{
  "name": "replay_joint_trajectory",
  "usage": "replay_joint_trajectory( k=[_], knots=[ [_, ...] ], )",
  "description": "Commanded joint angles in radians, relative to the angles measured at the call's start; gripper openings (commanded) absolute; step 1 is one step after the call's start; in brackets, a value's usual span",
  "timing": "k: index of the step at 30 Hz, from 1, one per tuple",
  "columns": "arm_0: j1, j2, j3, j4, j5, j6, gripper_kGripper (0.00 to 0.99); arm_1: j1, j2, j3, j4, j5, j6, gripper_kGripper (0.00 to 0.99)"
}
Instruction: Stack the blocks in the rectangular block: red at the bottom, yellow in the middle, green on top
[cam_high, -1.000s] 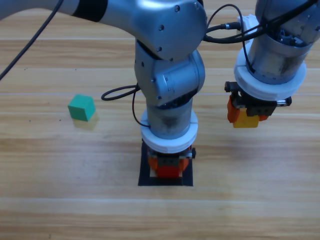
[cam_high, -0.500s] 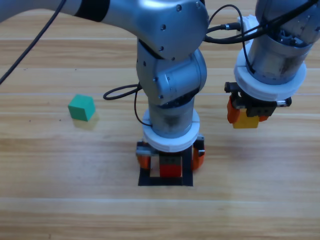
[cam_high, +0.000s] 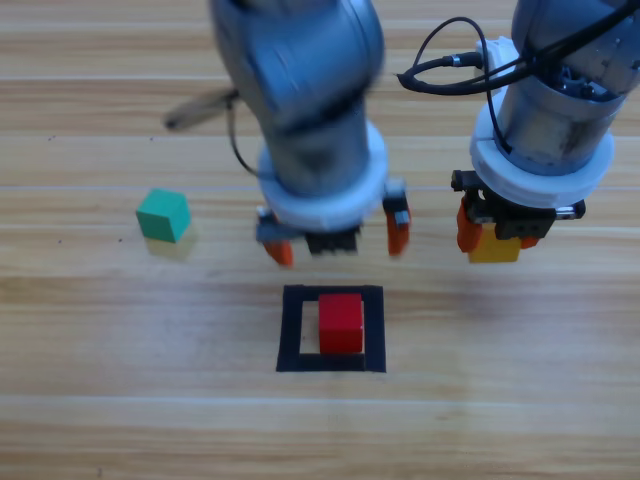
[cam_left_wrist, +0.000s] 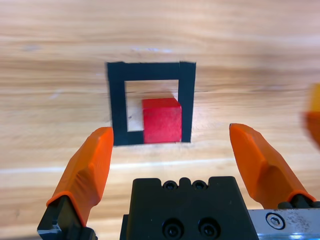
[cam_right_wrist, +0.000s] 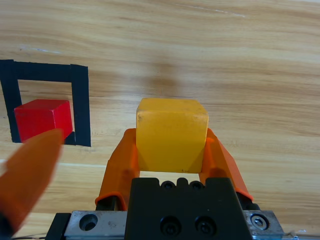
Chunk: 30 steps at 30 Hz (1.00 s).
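Red cube (cam_high: 341, 322) is sitting alone inside the black tape rectangle (cam_high: 292, 330), toward its right side, touching nothing. Left gripper (cam_high: 340, 240) is hanging above the table just behind the outline, jaws spread wide and gripping nothing; its wrist view is looking down on the red cube (cam_left_wrist: 161, 120) between them. Right gripper (cam_high: 495, 232) is hovering off to the right of the rectangle, jaws clamping the yellow cube (cam_right_wrist: 171, 134) clear of the wood. Green cube (cam_high: 163, 215) is lying well apart on the left of the table (cam_high: 120, 400).
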Motion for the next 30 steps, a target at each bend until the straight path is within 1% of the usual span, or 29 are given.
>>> replay_joint_trajectory(
  k=[1,3,8,10,13,14,15,16,18,20,25,30],
  knots=[
    [0.021,-0.142,-0.001,0.084,0.044,-0.036,0.99,-0.01,-0.001,0.013,-0.022,0.042,0.009,0.0],
    [0.052,-0.159,0.01,0.127,0.056,-0.033,0.99,0.008,0.011,0.005,-0.022,0.043,0.023,0.0],
    [0.128,-0.211,0.087,0.133,0.101,0.037,0.99,0.082,0.043,-0.02,-0.022,0.037,0.066,0.0],
    [0.162,-0.221,0.104,0.13,0.127,0.08,0.99,0.113,0.062,-0.03,-0.022,0.034,0.08,0.0],
    [0.222,-0.225,0.119,0.083,0.148,0.182,0.986,0.154,0.103,-0.058,-0.022,0.029,0.098,0.0],
    [0.252,-0.225,0.13,0.068,0.141,0.22,0.985,0.165,0.112,-0.066,-0.022,0.029,0.101,0.0],
    [0.292,-0.225,0.139,0.057,0.118,0.264,0.983,0.179,0.122,-0.072,-0.022,0.029,0.109,0.0],
    [0.332,-0.225,0.15,0.046,0.09,0.307,0.982,0.188,0.129,-0.075,-0.022,0.026,0.115,0.0],
    [0.423,-0.223,0.174,0.021,0.012,0.416,0.985,0.211,0.143,-0.086,-0.022,0.014,0.131,0.0],
    [0.495,-0.202,0.168,0.018,-0.043,0.518,0.985,0.226,0.157,-0.098,-0.022,0.005,0.137,0.0],
    [0.598,-0.122,0.15,0.021,-0.112,0.665,0.986,0.245,0.172,-0.122,-0.025,-0.024,0.135,0.0],
    [0.639,-0.027,0.111,0.026,-0.152,0.754,0.99,0.246,0.2,-0.147,-0.025,-0.03,0.135,0.0]
  ],
)
